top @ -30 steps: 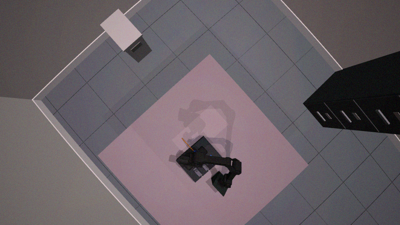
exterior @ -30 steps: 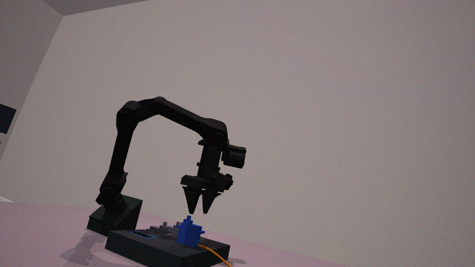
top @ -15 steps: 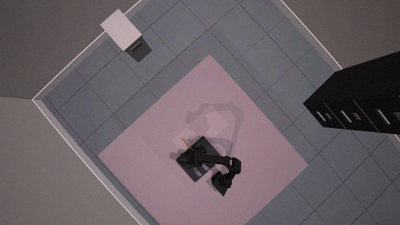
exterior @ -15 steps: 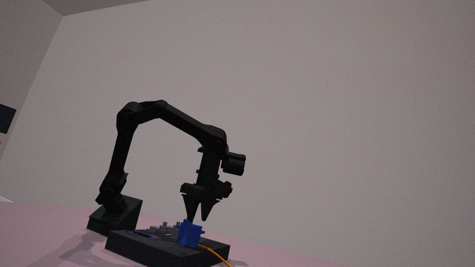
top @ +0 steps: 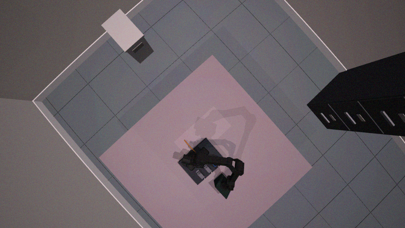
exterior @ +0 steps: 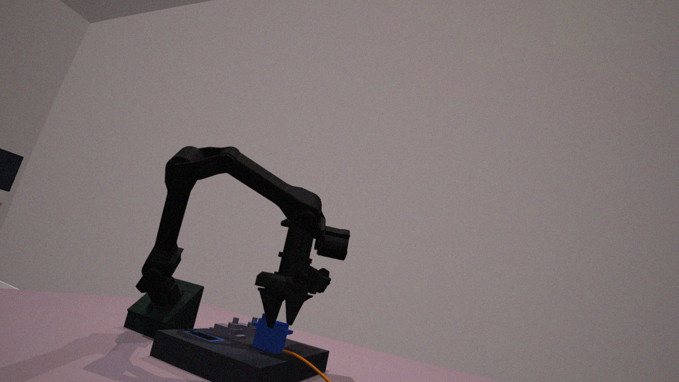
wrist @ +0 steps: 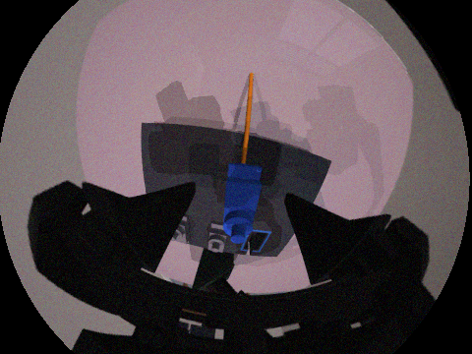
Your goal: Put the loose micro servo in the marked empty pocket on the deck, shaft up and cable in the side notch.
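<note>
gripper [exterior: 280, 320]: mine, spread nearly full, holding nothing; tips straddle the servo top, no squeeze yet.
micro servo [exterior: 271, 336]: blue, upright on the deck [exterior: 303, 354], shaft up, just under me. Wrist view puts it near the centre, between my fingers. Judged light, rigid, smooth plastic; may slip or tip.
grip point: flat body sides below the ears, not the shaft, not the cable.
cable [wrist: 247, 118]: orange, thin, runs off at 12 o'clock; likely to drag and twist the body.
marked pocket [exterior: 203, 336]: blue outline, empty, near the arm base.
surface: pink mat [top: 158, 113] under the deck.
room: grey tiled floor [top: 249, 56], black cabinet [top: 365, 99] at 3 o'clock in top view.
</note>
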Controlling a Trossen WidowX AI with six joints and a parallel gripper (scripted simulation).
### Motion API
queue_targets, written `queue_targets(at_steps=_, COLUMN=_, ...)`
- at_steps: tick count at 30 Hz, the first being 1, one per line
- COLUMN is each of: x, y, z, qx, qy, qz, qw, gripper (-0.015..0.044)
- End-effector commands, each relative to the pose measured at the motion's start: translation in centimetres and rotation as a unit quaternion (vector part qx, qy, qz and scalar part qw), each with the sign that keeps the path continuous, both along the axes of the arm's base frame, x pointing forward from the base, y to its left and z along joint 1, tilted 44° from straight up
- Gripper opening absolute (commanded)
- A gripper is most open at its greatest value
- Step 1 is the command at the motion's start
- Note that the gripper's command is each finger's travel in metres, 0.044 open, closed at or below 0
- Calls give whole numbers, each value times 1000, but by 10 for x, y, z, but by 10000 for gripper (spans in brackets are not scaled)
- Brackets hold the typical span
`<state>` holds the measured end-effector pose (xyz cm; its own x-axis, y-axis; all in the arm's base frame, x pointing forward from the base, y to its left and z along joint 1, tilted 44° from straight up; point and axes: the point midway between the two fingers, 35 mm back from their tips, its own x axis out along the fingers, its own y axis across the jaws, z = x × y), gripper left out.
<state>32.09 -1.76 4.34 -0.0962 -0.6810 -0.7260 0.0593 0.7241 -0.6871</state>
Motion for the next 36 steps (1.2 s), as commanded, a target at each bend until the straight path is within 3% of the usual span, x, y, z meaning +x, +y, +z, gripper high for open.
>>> queue_targets(at_steps=1, x=-1, y=-3, z=-2, qx=-2, qy=3, qz=2, qw=1000, gripper=387)
queue_targets(at_steps=11, x=-1, y=-3, z=-2, qx=-2, qy=3, qz=2, qw=1000, gripper=125)
queue_targets(at_steps=17, x=-1, y=-3, z=-2, qx=-2, qy=3, qz=2, qw=1000, gripper=85)
queue_targets(at_steps=20, x=0, y=1, z=1, qx=-2, qy=3, qz=3, qw=1000, gripper=6)
queue_targets(at_steps=36, x=-2, y=17, z=21, qx=-2, qy=3, qz=2, qw=1000, gripper=0)
